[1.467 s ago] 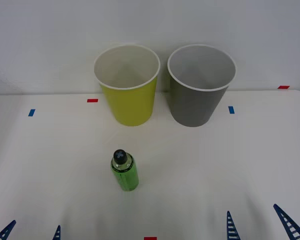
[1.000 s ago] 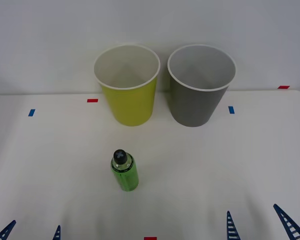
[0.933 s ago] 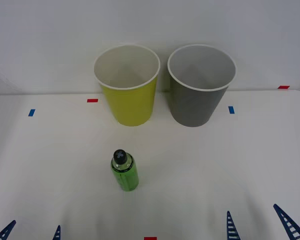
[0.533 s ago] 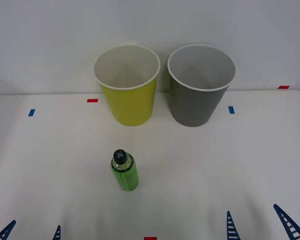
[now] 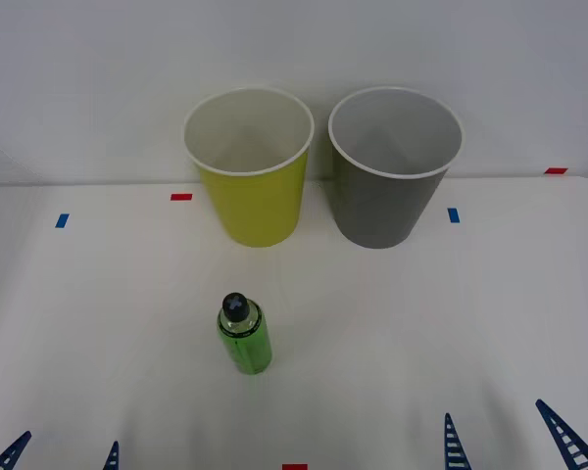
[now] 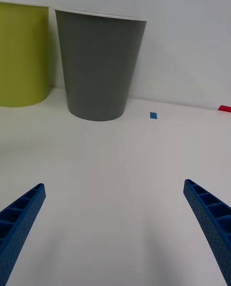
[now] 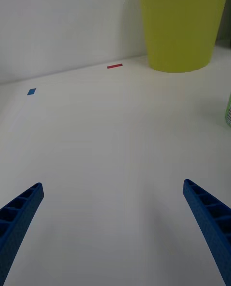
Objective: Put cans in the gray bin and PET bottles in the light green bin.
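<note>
**Bottle upright mid-table, both grippers low and spread**

Small clear PET bottle (image 5: 244, 336), green label, black screw cap, stands upright on the white table (image 5: 421, 323), near side of the light green bin (image 5: 249, 166). Gray bin (image 5: 395, 166) just beside it, both tapered, white-rimmed; whether they touch is unclear. Left gripper (image 7: 113, 228) and right gripper (image 6: 115, 228) sit at the near table edge, ribbed blue fingers wide apart, holding nothing.

Red tape marks (image 5: 181, 197) and blue tape marks (image 5: 62, 220) dot the white table (image 5: 421, 313).
</note>
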You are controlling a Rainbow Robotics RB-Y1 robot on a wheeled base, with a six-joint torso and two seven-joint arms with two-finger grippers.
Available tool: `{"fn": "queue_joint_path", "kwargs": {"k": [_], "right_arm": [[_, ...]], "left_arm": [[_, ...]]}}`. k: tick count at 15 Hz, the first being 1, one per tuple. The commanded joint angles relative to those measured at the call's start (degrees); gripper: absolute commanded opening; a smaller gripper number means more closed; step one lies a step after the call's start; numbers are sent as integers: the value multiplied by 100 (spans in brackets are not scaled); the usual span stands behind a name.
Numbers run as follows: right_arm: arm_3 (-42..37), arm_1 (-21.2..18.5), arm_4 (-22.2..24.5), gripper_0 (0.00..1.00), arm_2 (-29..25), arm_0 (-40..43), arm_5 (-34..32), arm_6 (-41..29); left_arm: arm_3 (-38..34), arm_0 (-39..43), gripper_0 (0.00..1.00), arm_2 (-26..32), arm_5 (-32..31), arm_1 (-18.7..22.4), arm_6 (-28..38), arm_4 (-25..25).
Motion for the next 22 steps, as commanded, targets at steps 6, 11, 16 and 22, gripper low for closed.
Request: {"fn": "queue_joint_path", "kwargs": {"k": [6,11,16,22], "right_arm": [[0,0,0,100,0,0,0,0],[0,0,0,100,0,0,0,0],[0,0,0,100,0,0,0,0],[0,0,0,100,0,0,0,0]], "left_arm": [[0,0,100,0,0,0,0,0],[0,0,100,0,0,0,0,0],[0,0,100,0,0,0,0,0],[0,0,100,0,0,0,0,0]]}}
